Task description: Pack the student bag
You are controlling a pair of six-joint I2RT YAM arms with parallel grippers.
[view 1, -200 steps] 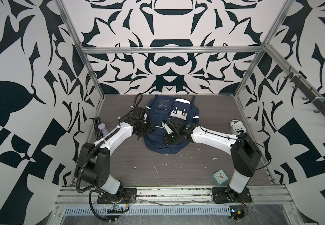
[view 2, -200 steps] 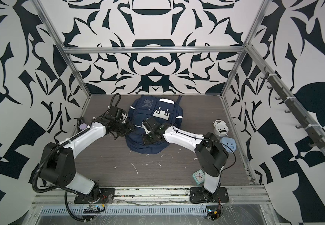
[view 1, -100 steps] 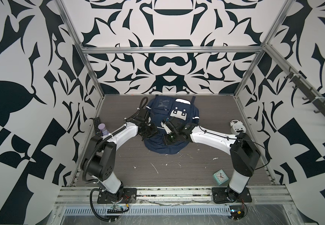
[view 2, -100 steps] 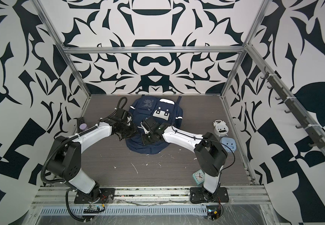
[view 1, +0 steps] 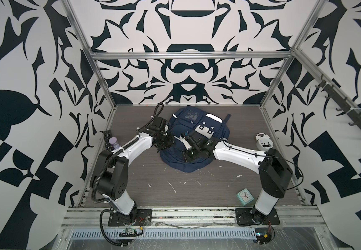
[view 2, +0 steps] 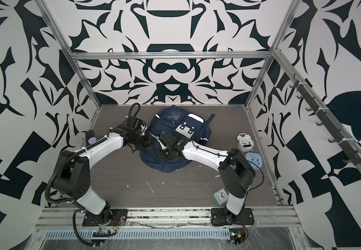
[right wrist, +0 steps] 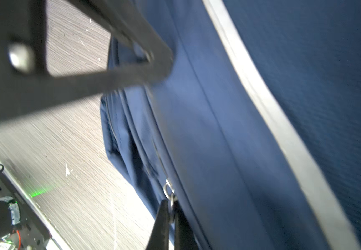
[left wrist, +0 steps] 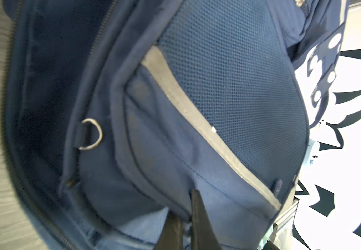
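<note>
Student bag [view 1: 175,162], a large navy-blue fabric backpack with grey reflective strips and a white two-dot patch. It lies flat, front face up, on the grey wood-grain table [view 1: 197,190], far of centre, between the two arms in both top views.

Left gripper [left wrist: 185,213]: jaws pinched together on a fold of the bag's paler blue fabric at its left side, just beside the open zip track.

Right gripper [right wrist: 170,206]: jaws closed on the small metal zip pull [right wrist: 168,190] at a seam on the bag's near part.

Handling, my estimate: soft, limp cloth, light. It sags and bunches where lifted, and would likely drag on the table rather than move as one piece. Best holds are the sewn edges, the zip pull and the silver metal D-ring [left wrist: 92,134]. Flat panels give poor purchase. The pull is tiny and could slip from the jaws.

Orientation: long axis runs roughly near to far. Rounded end toward the near edge, clear-window pocket at the far end. Which end is the top I cannot tell.
</note>
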